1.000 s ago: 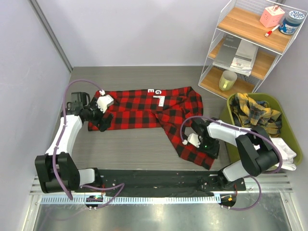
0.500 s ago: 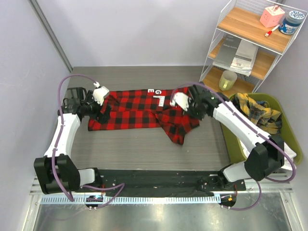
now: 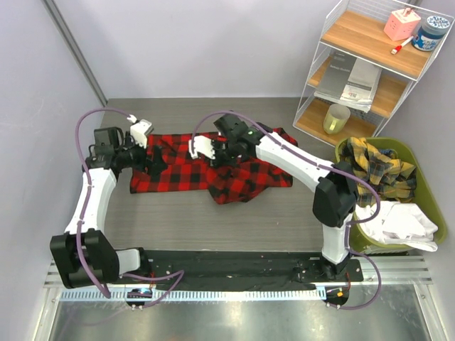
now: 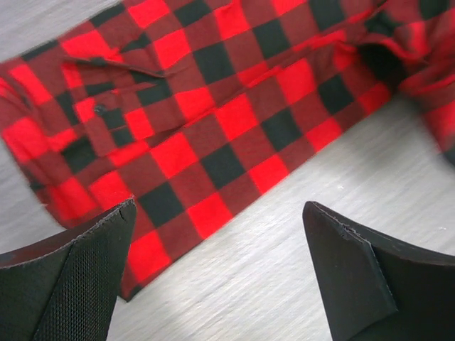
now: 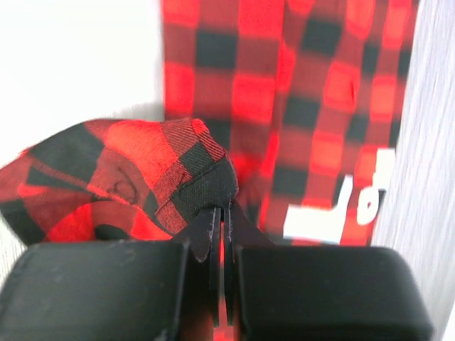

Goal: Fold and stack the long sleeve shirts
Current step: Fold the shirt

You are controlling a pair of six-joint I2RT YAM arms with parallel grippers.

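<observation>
A red-and-black check long sleeve shirt (image 3: 174, 172) lies spread across the middle of the table. My right gripper (image 3: 215, 150) is shut on a sleeve cuff (image 5: 163, 167) and holds it above the shirt's middle, with the sleeve folded over the body. In the right wrist view the jaws (image 5: 222, 213) pinch the cuff, and the white lettered patch (image 5: 330, 217) shows below. My left gripper (image 3: 154, 162) is open and empty over the shirt's left end. In the left wrist view its fingers (image 4: 71, 280) straddle bare table beside the shirt's edge (image 4: 199, 121).
A green bin (image 3: 426, 206) at the right holds a yellow plaid shirt (image 3: 373, 165) and a white cloth (image 3: 402, 224). A white wire shelf (image 3: 355, 78) with a mug, books and jars stands at the back right. A grey wall borders the left.
My right arm swung from the front right up and leftward, carrying the sleeve across the shirt's body. My left gripper shifted slightly back and stays open.
</observation>
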